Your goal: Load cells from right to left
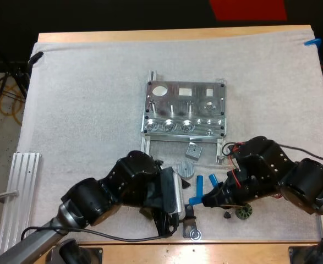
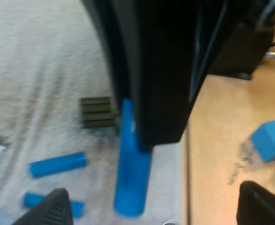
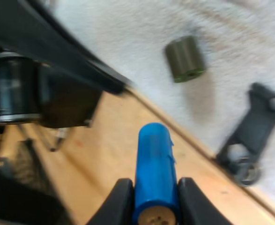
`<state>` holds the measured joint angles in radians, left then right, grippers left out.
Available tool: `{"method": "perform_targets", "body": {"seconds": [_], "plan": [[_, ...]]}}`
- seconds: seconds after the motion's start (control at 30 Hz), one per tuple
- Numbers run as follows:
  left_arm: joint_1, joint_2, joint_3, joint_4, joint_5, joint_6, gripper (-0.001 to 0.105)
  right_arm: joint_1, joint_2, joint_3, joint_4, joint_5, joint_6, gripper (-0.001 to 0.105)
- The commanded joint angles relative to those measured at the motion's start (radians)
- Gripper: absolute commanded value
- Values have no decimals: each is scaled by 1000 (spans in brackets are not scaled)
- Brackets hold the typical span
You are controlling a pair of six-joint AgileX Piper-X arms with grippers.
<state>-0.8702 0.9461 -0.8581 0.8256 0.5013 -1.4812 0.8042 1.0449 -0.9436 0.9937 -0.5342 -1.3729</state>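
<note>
The right gripper (image 3: 154, 185) is closed narrowly on a blue cell (image 3: 153, 164). Its two black fingers (image 3: 121, 201) press the cell from both sides, near the end that shows a tan cap. The rest of the cell sticks out past the fingertips.

The left gripper (image 2: 157, 213) stands wide apart. Its fingertips (image 2: 53, 211) are clear of everything, and the held cell's free end hangs ahead of the gap without touching them.

In the high view both grippers meet at the near edge of the mat (image 1: 95, 99), a little right of centre, and the cell is tilted there.

A loose cell (image 2: 57, 164) and another cell (image 2: 48, 202) lie flat on the mat just beside the held one. A ribbed dark part (image 2: 97, 112) sits close to them.

A black bracket (image 3: 252, 136) lies at the mat's near edge. A dark cylinder (image 3: 185, 58) rests on the mat near it.

The fixture (image 1: 184, 108), a metal plate with round and square openings, sits mid-mat, far of both grippers and apart from them. A grey disc (image 1: 187, 169) and a small metal block (image 1: 193, 150) lie between it and the grippers.

A ribbed metal rail (image 1: 18, 187) lies at the near left, on the mat's edge.
</note>
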Motion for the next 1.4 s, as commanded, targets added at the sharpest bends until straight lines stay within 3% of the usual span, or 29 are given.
{"method": "perform_targets", "body": {"seconds": [0.0, 0.17, 0.27, 0.33, 0.73, 0.97, 1.03, 1.1, 1.37], "plan": [[0, -9, -36, 51, -76, -5, 70, 2, -3, -9, 19, 24, -48, 16], [0, -9, -91, 154, -205, -5, 70, 2, -3, -9, 52, 67, -76, 16], [0, -9, -115, 208, -312, -48, 70, 2, -3, -9, 54, 88, -109, 16], [0, -13, -126, 220, -403, -95, 69, 2, -3, -17, 75, 134, -130, 16], [0, -82, -137, 211, -702, -489, 69, 2, -5, -132, 201, 388, -310, 16], [0, -164, -137, 247, -800, -524, 69, 2, -5, -186, 243, 498, -385, 16], [0, -187, -137, 260, -822, -576, 69, 2, -5, -188, 244, 521, -392, 16], [0, -197, -137, 263, -823, -611, 69, 2, -5, -188, 248, 534, -408, 16], [0, -210, -137, 271, -819, -601, 69, 2, -5, -188, 267, 585, -427, 16]]}}
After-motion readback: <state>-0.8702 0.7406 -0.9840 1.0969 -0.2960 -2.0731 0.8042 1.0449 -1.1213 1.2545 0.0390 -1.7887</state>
